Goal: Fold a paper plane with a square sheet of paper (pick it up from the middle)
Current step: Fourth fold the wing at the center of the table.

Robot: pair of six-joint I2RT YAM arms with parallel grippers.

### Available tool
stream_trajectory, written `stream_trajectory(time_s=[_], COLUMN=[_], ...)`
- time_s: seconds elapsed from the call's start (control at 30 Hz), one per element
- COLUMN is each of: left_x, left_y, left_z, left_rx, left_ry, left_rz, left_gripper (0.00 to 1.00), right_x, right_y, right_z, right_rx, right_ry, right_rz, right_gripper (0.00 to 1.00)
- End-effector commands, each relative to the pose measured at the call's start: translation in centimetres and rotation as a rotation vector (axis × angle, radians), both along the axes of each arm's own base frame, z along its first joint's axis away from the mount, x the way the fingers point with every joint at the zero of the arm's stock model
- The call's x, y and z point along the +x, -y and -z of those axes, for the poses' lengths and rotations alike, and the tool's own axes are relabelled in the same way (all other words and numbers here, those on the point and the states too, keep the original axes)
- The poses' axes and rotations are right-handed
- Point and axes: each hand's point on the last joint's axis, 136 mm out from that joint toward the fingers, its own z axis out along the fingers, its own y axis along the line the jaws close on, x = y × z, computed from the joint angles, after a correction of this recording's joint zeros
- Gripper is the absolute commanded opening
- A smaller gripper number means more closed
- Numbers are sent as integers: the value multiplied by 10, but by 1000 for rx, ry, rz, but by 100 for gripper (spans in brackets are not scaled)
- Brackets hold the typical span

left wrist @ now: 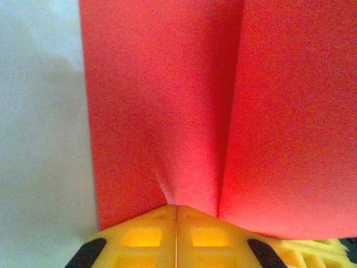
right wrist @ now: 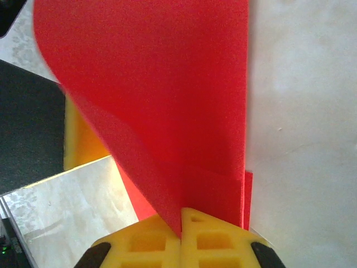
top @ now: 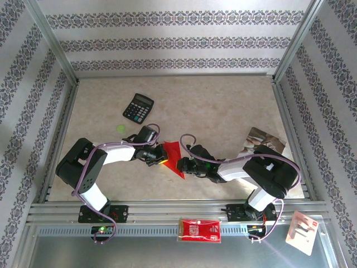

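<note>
The red sheet of paper [top: 174, 156] is folded into a pointed triangle and held just above the table's near middle, between both arms. My left gripper [top: 162, 158] is shut on its left edge. In the left wrist view the yellow fingertips [left wrist: 150, 234] meet on the paper [left wrist: 162, 111], which has a crease running up it. My right gripper [top: 183, 165] is shut on the lower right part. In the right wrist view several layers of the paper [right wrist: 167, 100] rise from the closed right gripper [right wrist: 181, 215] and curl leftwards.
A black calculator [top: 138, 108] and a small green disc [top: 120, 128] lie at the back left. A grey printed booklet [top: 262, 142] lies to the right, behind the right arm. A red-and-white packet [top: 199, 230] and a white card pack [top: 304, 229] rest on the near metal ledge.
</note>
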Motion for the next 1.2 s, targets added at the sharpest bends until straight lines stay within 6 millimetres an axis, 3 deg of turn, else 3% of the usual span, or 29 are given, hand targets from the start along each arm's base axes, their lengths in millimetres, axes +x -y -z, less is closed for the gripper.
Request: stream_trajectory(time_s=[0.0, 0.73, 1.17], left_x=[-2, -5, 8], left_y=[0, -9, 1], left_z=[1, 12, -14], left_rx=[43, 103, 78], left_ry=[6, 6, 63], left_rz=[34, 61, 88], left_gripper=[7, 6, 9], right_x=[-2, 4, 4], right_y=[4, 11, 16], right_z=[6, -8, 1], right_rx=[21, 99, 109], right_ry=[-30, -83, -137], right_rz=[7, 7, 19], right_gripper=[0, 0, 0])
